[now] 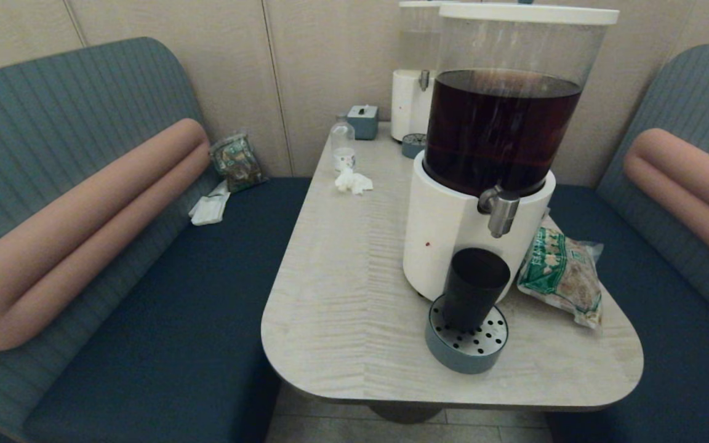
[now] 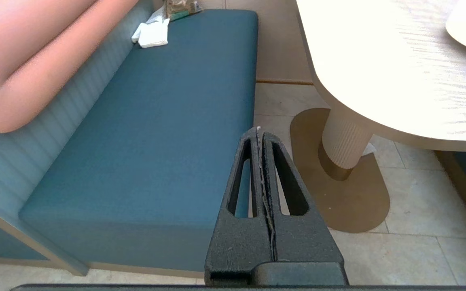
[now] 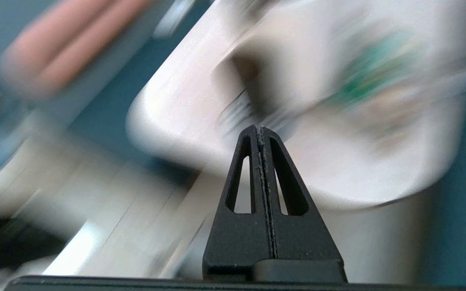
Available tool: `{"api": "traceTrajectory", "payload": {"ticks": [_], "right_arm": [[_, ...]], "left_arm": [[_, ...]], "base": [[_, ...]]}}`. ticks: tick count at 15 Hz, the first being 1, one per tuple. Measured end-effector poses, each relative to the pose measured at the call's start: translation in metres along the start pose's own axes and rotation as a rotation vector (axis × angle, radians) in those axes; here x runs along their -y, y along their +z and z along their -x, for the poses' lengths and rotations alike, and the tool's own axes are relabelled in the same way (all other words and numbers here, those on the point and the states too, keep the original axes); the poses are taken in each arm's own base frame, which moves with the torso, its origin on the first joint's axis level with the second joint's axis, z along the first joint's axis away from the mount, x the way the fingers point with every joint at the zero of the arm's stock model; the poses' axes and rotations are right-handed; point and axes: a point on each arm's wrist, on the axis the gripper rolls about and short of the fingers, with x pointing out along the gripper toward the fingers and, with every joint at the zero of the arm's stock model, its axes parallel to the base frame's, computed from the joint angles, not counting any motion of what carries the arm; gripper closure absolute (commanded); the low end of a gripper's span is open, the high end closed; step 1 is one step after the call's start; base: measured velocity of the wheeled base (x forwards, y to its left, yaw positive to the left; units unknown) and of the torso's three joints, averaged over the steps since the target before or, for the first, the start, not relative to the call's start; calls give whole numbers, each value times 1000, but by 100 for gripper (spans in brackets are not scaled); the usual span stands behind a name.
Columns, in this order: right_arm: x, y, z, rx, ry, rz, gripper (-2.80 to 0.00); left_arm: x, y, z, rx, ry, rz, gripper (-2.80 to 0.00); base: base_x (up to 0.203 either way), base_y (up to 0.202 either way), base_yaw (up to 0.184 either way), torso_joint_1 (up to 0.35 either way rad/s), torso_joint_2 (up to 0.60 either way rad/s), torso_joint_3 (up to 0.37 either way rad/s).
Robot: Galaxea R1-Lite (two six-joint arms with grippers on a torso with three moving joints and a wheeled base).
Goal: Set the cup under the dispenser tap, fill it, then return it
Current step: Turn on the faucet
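Our right gripper (image 3: pixel 262 131), pressed closed and empty, needed to open wide before reaching the cup (image 1: pixel 474 289) on the drip tray (image 1: pixel 466 351) at 6 o'clock of the dispenser tap (image 1: pixel 500 210); our left gripper (image 2: pixel 259 132) was closed, empty, parked.

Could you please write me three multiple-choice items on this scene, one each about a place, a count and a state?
1. Where does the smoky-black tapered plastic cup stand?
A on the round perforated drip tray
B on the bench
C beside the tissue box

2. How many dispensers are on the pale wooden table?
A one
B two
C three

3. How is the left gripper?
A open
B holding the cup
C shut, empty

Key: A, the cup sits on the tray below the stubby silver tap; B, one stands behind the other; C, fingers pressed together.
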Motion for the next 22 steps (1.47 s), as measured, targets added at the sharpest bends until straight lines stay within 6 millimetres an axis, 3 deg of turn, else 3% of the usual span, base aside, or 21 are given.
{"api": "traceTrajectory", "payload": {"ticks": [4, 7, 11, 17, 20, 22], "right_arm": [[4, 32, -42, -259, 111, -13, 0], [5, 38, -64, -350, 126, -16, 0], [10, 22, -81, -353, 155, 56, 0], [24, -35, -100, -224, 191, 290, 0], [28, -36, -112, -167, 150, 305, 0], [30, -26, -124, -148, 118, 283, 0]], "left_arm": [[0, 0, 0, 1, 0, 0, 0], [0, 0, 0, 1, 0, 0, 0], [0, 0, 0, 0, 0, 0, 0], [0, 0, 0, 0, 0, 1, 0], [0, 0, 0, 1, 0, 0, 0], [0, 0, 0, 0, 0, 0, 0]], "base": [[0, 0, 0, 0, 0, 0], [0, 0, 0, 0, 0, 0], [0, 0, 0, 0, 0, 0], [0, 0, 0, 0, 0, 0], [0, 0, 0, 0, 0, 0], [0, 0, 0, 0, 0, 0]]}}
